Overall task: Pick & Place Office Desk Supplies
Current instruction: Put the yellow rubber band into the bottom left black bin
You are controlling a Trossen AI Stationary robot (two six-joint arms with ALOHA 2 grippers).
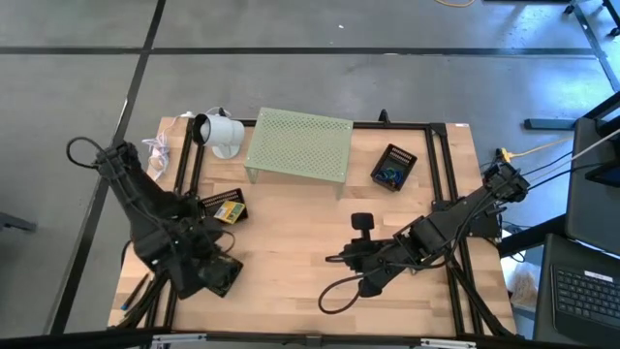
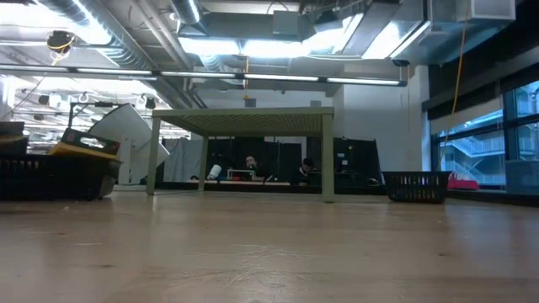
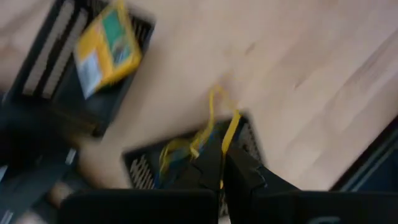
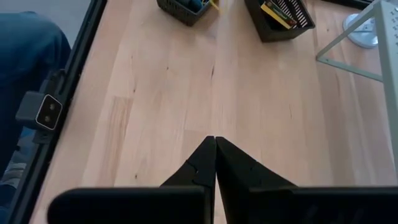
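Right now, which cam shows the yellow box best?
Left wrist view: the yellow box is at the upper left, lying on a black tray. High view shows it small; right wrist only an edge; low view a sliver.

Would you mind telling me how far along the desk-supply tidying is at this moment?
Done: a yellow card box sits in a black tray, and blue pieces lie in the far basket. In hand: the left tool, shut, pinches a yellow rubber band over the near basket, not yet released. The right tool is shut and empty over bare wood. Left: dropping that band; no other loose supplies are clearly visible.
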